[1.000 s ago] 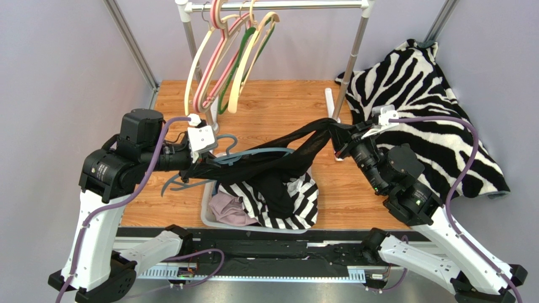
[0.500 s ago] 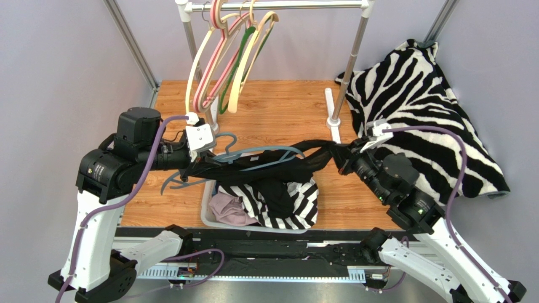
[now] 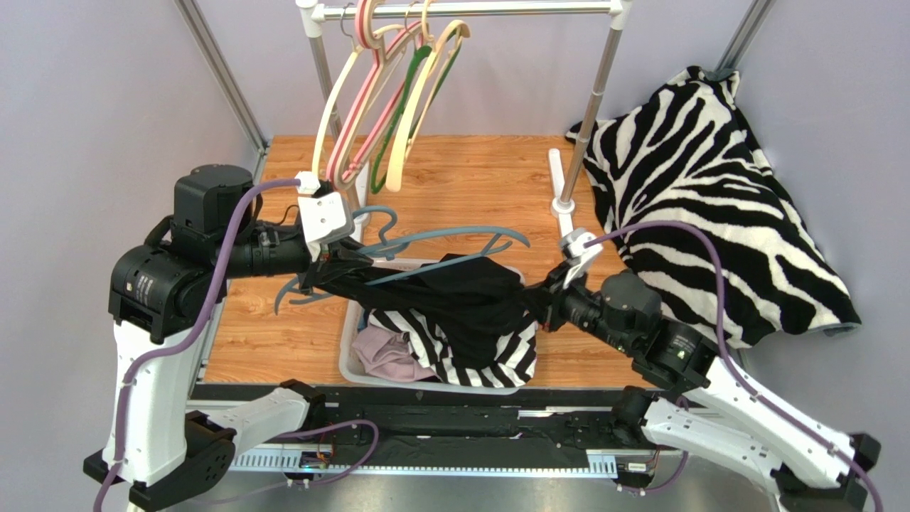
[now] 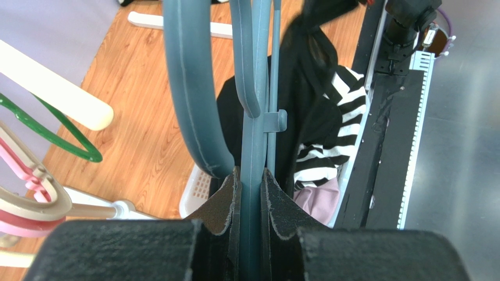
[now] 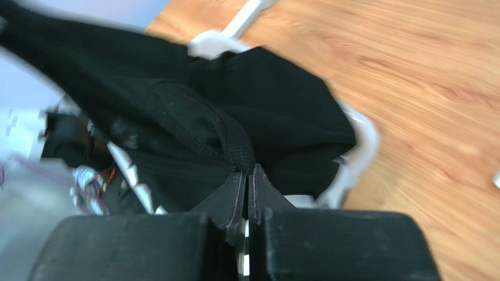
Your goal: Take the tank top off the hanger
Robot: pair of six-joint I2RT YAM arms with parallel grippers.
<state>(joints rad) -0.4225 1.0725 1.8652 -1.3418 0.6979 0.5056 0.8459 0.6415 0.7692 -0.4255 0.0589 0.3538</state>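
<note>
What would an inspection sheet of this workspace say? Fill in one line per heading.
Surface: wooden table, bin at its near edge.
Job's things: black tank top stretched between the grippers; grey-blue hanger against it.
Clutter: striped top and pink cloth in bin.
Grippers: left gripper shut on hanger; right gripper shut on tank top.
Cables: purple cable along each arm.
Surroundings: rack with spare hangers; zebra blanket on the right.
</note>
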